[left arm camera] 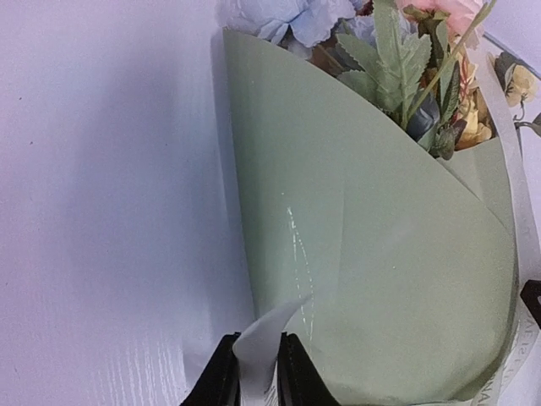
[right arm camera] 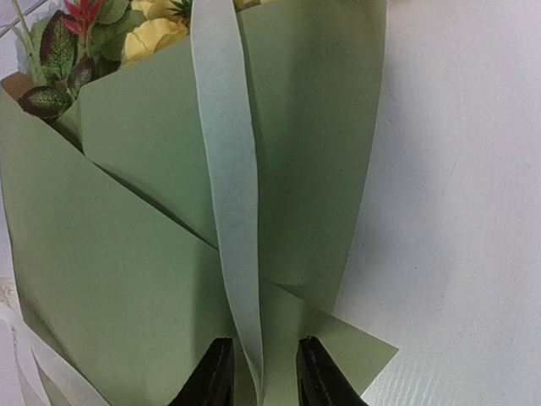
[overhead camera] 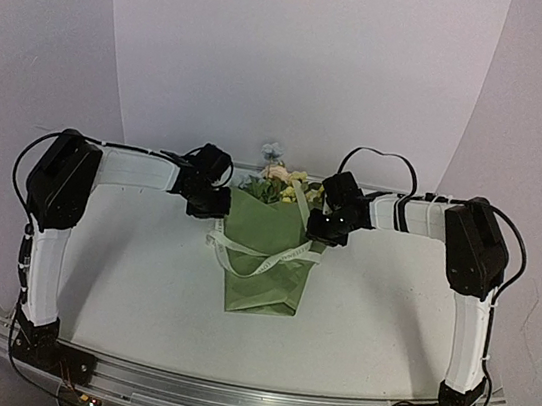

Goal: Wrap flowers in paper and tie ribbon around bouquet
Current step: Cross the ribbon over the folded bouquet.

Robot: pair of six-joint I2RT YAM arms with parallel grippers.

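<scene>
The bouquet [overhead camera: 265, 248] lies mid-table, an olive-green paper [overhead camera: 261, 288] cone with the flowers [overhead camera: 279, 182] at its far end. The cream ribbon [overhead camera: 263, 260] drapes loosely across the cone. My left gripper [overhead camera: 209, 199] is at the cone's left edge. In the left wrist view it [left arm camera: 255, 338] is shut on a curled ribbon [left arm camera: 264, 326] end beside the paper [left arm camera: 363, 254]. My right gripper [overhead camera: 329, 223] is at the cone's right edge. In the right wrist view it [right arm camera: 265, 342] stands open, with the ribbon [right arm camera: 228, 169] running edge-on between its fingers without touching them, over the paper [right arm camera: 127, 237].
The white table [overhead camera: 138, 285] extends on both sides of the bouquet. A metal rail [overhead camera: 223, 398] with the arm bases runs along the near edge. A pale curved backdrop [overhead camera: 300, 66] rises behind the flowers. Black cables [overhead camera: 378, 158] loop above the right arm.
</scene>
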